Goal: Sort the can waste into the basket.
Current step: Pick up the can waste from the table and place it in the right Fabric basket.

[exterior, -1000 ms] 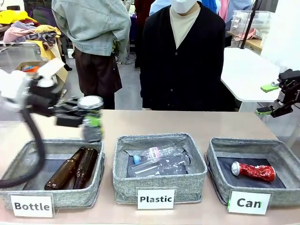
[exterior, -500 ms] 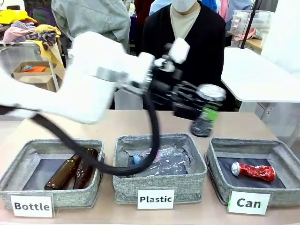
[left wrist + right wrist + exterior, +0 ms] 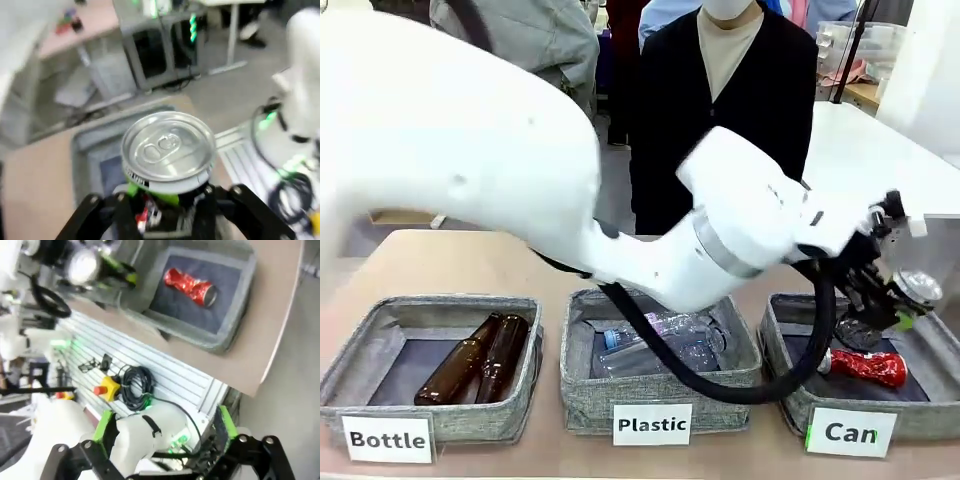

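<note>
My left gripper (image 3: 882,306) is shut on the black can (image 3: 912,290), whose silver top faces right. It hangs just above the grey basket (image 3: 920,422) marked "Can". The crushed red can (image 3: 865,367) lies on the basket's dark floor, right below the held can. In the left wrist view the can's silver lid (image 3: 168,147) stands between my green pads (image 3: 134,189), with the basket rim (image 3: 80,145) under it. From the right wrist view I see the red can (image 3: 190,285) in the basket (image 3: 230,335) far off, and my right gripper (image 3: 165,432) is open with nothing in it.
The middle bin (image 3: 660,385) labelled "Plastic" holds clear bottles, and the left bin (image 3: 440,420) labelled "Bottle" holds two brown glass bottles (image 3: 480,358). My left arm (image 3: 720,240) stretches across both. A person (image 3: 720,110) stands at the far side of the table.
My left arm has swung right with the black can, from above the Bottle bin to just over the Can basket. The red can has stayed where it was.
</note>
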Controlling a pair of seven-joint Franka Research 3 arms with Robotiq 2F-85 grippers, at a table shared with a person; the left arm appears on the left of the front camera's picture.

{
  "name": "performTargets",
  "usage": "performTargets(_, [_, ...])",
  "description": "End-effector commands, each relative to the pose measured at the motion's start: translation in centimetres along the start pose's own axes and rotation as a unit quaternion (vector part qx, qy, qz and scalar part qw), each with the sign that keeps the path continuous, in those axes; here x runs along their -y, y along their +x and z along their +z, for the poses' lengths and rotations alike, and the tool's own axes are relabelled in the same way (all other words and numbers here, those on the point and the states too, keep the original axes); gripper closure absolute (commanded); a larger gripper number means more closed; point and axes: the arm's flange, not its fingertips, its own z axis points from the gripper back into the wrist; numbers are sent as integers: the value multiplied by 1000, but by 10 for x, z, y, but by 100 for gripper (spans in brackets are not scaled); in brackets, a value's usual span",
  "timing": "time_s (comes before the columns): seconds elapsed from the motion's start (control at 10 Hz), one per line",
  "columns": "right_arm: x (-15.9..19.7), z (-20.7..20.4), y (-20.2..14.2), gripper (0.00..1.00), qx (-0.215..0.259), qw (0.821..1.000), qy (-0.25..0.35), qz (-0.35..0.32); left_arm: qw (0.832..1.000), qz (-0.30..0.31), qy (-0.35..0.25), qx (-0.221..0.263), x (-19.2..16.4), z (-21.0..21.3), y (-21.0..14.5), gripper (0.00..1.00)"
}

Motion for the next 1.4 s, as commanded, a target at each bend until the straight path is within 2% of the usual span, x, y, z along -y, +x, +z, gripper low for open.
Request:
performTargets(0.0, [-5,-4,18,0,-31,1000,-1,3,998,31,18,-42,-41,-13,22,63])
performTargets(0.3, [-5,-4,18,0,-31,1000,-1,3,996,41,25,-70,-43,-23,15,63])
performTargets(0.4, [-5,-4,18,0,-31,1000,-1,3,996,32,29,-77,-42,-24,13,15])
performTargets(0.6, [-5,-4,18,0,-31,1000,-1,3,996,20,30,-87,-40,-15,13,0])
performTargets(1.0, [-5,-4,18,0,-31,1000,-1,3,997,17,23,-75,-33,6,13,0])
performTargets(1.2, [-5,-10,16,0,-26,1000,0,10,995,63,-5,-73,-17,42,14,0])
performTargets(1.3, [-3,-12,31,0,0,1000,1,-15,993,84,-14,-79,-5,70,13,0])
